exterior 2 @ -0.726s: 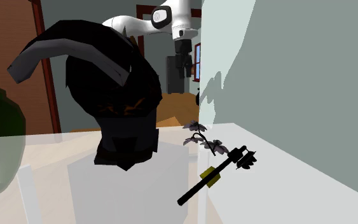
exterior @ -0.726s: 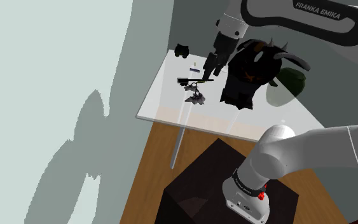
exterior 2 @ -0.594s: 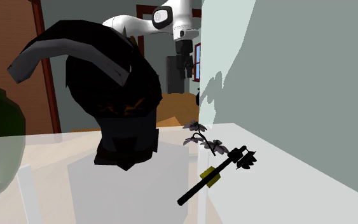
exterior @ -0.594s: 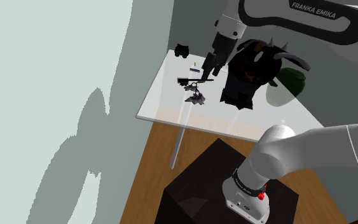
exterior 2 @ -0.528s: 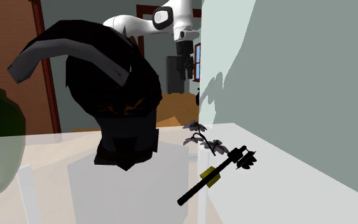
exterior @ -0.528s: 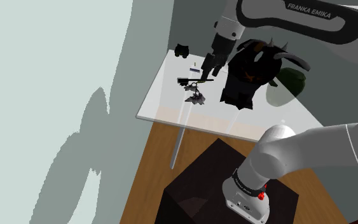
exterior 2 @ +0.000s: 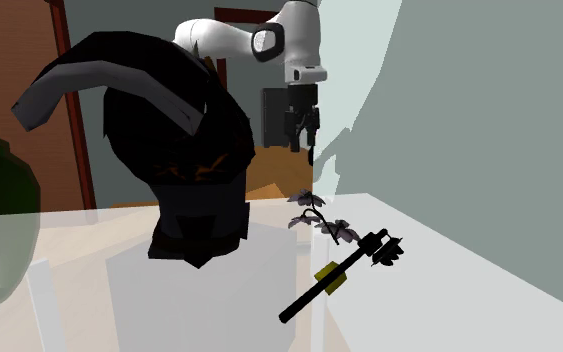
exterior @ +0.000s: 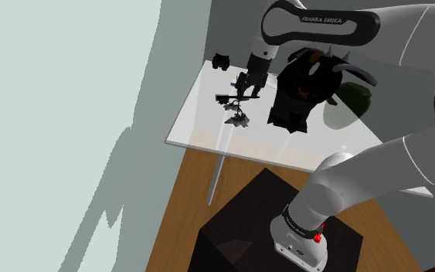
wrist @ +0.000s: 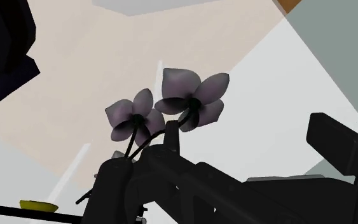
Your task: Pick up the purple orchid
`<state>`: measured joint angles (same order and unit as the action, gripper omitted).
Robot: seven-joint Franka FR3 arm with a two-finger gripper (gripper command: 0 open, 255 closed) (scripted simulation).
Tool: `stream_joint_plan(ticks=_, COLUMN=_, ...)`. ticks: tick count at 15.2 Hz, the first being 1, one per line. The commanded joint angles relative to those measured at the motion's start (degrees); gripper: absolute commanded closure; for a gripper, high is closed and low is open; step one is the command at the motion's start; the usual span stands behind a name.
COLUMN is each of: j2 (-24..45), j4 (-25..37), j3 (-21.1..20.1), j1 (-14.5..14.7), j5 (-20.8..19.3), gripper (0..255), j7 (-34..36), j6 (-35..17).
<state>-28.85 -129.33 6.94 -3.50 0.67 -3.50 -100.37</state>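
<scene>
The orchid point(exterior: 239, 117) is a small plant with pale purple-grey blooms on dark stems, lying on the white table point(exterior: 208, 124) around the middle between its front and back edges. In the second exterior view the orchid point(exterior 2: 320, 217) is low on the tabletop, beside the wall. My black gripper point(exterior: 243, 88) hangs above and just behind it, without touching it. From the second exterior view the gripper point(exterior 2: 302, 140) points down with its fingers apart and nothing between them. Two orchid blooms point(wrist: 166, 105) stand close ahead in the wrist view.
A black stick-like tool point(exterior 2: 338, 274) with a yellow band and a spiked head lies right next to the orchid. A large black horned object point(exterior: 304, 89) and a dark green object point(exterior: 355, 96) stand further along the table. A small black item point(exterior: 221, 61) sits at the far corner.
The arm has swung and the gripper has come down closer to the table, nearer the orchid and the black tool. The orchid and the other objects have not moved.
</scene>
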Motion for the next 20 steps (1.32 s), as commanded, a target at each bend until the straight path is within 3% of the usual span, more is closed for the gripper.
stream_joint_plan(ticks=1, j2=3.77, j4=0.90, j3=1.20, j1=-0.78, j5=0.11, gripper=0, j7=0.21, j6=-1.91)
stream_joint_plan(ticks=12, j2=23.98, j4=8.42, j3=7.85, j1=-4.99, j5=3.04, gripper=0, j7=-0.42, j6=-8.85)
stream_joint_plan(ticks=20, j2=26.11, j4=4.73, j3=7.96, j1=-5.02, j5=3.76, gripper=0, j7=-1.30, j6=-14.56)
